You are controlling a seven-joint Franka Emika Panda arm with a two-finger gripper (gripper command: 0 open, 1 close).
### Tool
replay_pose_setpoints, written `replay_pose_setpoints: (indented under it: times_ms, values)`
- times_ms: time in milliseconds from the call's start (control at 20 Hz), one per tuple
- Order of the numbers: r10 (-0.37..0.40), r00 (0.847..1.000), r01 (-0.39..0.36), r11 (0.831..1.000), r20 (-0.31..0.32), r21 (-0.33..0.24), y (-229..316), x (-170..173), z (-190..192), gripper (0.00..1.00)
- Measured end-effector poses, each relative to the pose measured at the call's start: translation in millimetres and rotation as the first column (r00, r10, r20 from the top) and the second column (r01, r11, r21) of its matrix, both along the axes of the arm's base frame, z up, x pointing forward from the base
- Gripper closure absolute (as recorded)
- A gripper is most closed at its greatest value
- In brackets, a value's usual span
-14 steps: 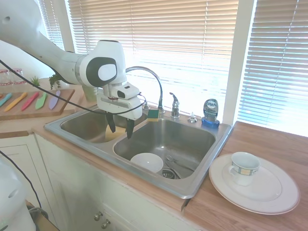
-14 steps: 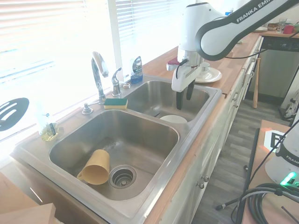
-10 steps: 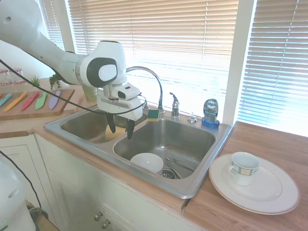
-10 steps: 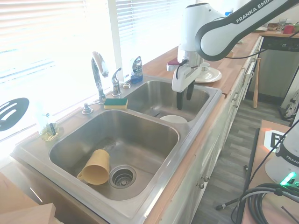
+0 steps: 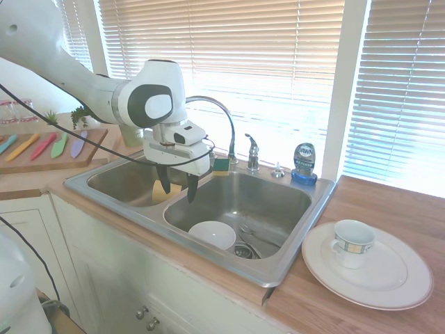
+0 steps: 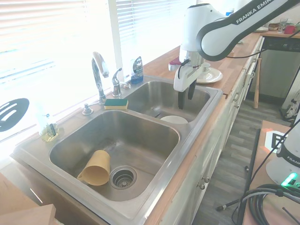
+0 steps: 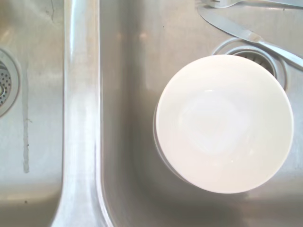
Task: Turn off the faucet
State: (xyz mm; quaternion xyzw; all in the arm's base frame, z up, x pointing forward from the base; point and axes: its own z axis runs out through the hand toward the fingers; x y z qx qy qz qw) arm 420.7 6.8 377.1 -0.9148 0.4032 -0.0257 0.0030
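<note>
I am looking at a home kitchen. A steel double sink [image 5: 321,198] is set into a wooden counter [image 5: 389,209] over white cabinets [image 5: 125,278], below a window with blinds [image 5: 229,42]. Dish soap [image 5: 304,163], a sponge [image 6: 116,103], a cup [image 5: 352,243] on a plate [image 5: 396,278], and coloured knives [image 5: 42,145] stand about.

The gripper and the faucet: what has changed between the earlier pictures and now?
The gripper has shifted slightly toward the right-hand basin in the first exterior view, fingers open and holding nothing. It hangs over the sink, above the white bowl, well short of the faucet and its lever handle. The bowl, sponge, yellow cup and soap bottle stayed in place.
</note>
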Motion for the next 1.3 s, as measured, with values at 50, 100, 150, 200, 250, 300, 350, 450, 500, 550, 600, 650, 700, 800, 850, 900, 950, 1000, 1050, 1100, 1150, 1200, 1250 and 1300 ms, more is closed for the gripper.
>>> replay_pose_setpoints:
  times_ms: [50, 100, 150, 200, 250, 300, 350, 450, 500, 550, 600, 650, 700, 800, 850, 900, 950, 1000, 1050, 1100, 1150, 1200, 1250, 1300]
  values:
    - [0.000, 1.000, 0.000, 1.000, 0.000, 0.000, 0.0, 0.0, 0.0, 1.00]
    - [0.001, 1.000, -0.001, 1.000, 0.000, -0.001, -0.1, 0.1, 0.0, 1.00]
    - [0.002, 1.000, -0.002, 1.000, 0.000, -0.002, -0.3, 0.1, -0.1, 1.00]
    - [0.003, 1.000, -0.003, 1.000, 0.001, -0.004, -0.3, 0.2, -0.2, 1.00]
    - [0.003, 1.000, -0.003, 1.000, 0.001, -0.005, -0.3, 0.3, -0.3, 1.00]
    - [0.004, 1.000, -0.004, 1.000, 0.001, -0.005, -0.3, 0.4, -0.4, 1.00]
    - [0.005, 1.000, -0.004, 1.000, 0.001, -0.006, -0.4, 0.5, -0.6, 1.00]
    - [0.005, 1.000, -0.005, 1.000, 0.001, -0.007, -0.4, 0.6, -1.0, 1.00]
    - [0.005, 1.000, -0.005, 1.000, 0.001, -0.007, -0.4, 0.6, -1.2, 1.00]
    - [0.006, 1.000, -0.006, 1.000, 0.000, -0.007, -0.4, 0.7, -1.5, 1.00]
    - [0.006, 1.000, -0.006, 1.000, 0.000, -0.007, -0.4, 0.8, -1.7, 1.00]
    - [0.006, 1.000, -0.006, 1.000, 0.000, -0.007, -0.5, 0.9, -2.0, 1.00]
    - [0.006, 1.000, -0.006, 1.000, 0.000, -0.007, -0.6, 1.0, -2.2, 1.00]
    - [0.006, 1.000, -0.006, 1.000, 0.000, -0.008, -0.8, 1.5, -2.6, 1.00]
    - [0.006, 1.000, -0.006, 1.000, 0.001, -0.008, -0.9, 2.0, -2.6, 1.00]
    - [0.005, 1.000, -0.005, 1.000, 0.002, -0.008, -1.1, 2.5, -2.6, 1.00]
    - [0.005, 1.000, -0.005, 1.000, 0.004, -0.008, -1.4, 3.3, -2.3, 1.00]
    - [0.004, 1.000, -0.004, 1.000, 0.010, -0.008, -1.7, 4.6, -1.7, 1.00]
    - [0.004, 1.000, -0.004, 1.000, 0.017, -0.008, -1.8, 6.2, -0.8, 1.00]
    - [0.005, 1.000, -0.004, 1.000, 0.024, -0.008, -1.8, 8.1, 0.1, 1.00]
    - [0.006, 1.000, -0.006, 1.000, 0.031, -0.009, -1.9, 10.8, 1.3, 1.00]
    - [0.009, 0.999, -0.009, 1.000, 0.036, -0.013, -2.0, 14.6, 2.5, 1.00]
    - [0.015, 0.999, -0.014, 1.000, 0.041, -0.020, -2.7, 20.1, 4.1, 1.00]
    - [0.019, 0.999, -0.018, 0.999, 0.045, -0.028, -3.9, 27.6, 6.2, 1.00]
